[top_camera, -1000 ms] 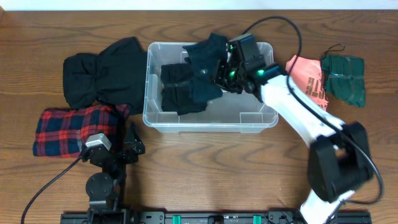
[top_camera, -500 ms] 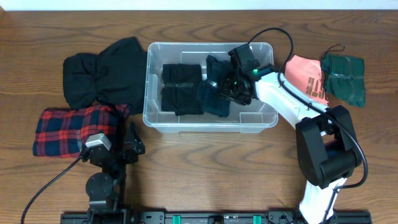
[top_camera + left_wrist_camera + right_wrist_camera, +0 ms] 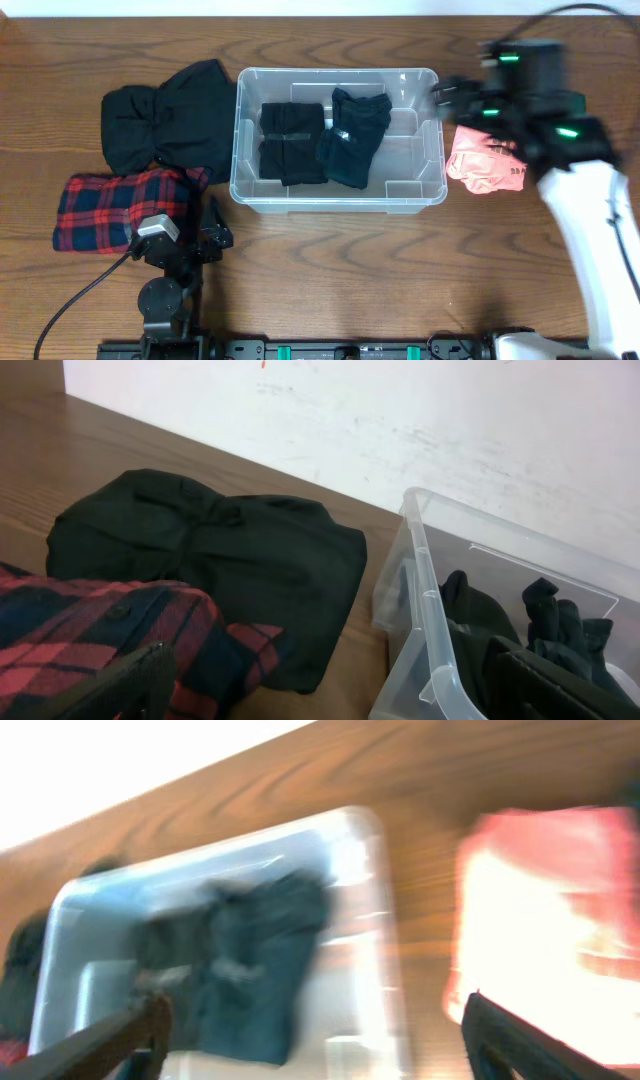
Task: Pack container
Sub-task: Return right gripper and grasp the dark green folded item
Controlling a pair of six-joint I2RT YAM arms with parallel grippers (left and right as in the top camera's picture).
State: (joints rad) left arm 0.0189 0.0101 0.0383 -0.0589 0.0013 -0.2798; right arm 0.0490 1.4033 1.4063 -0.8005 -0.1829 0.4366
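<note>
The clear plastic container stands at the table's middle. Inside it, a folded black garment lies beside a dark blue garment. My right gripper is blurred with motion, open and empty, above the container's right rim and next to a coral garment. In the right wrist view its fingers stand wide apart, with the dark blue garment and the coral garment below. My left gripper rests open by the plaid garment, left of the container.
A black garment and a red plaid garment lie left of the container. The left wrist view shows the black garment and the plaid one close ahead. My right arm covers the table's far right.
My right gripper has opened, leaving the dark blue garment in the container, and has swung up and right out of it toward the coral garment. The left arm has not moved.
</note>
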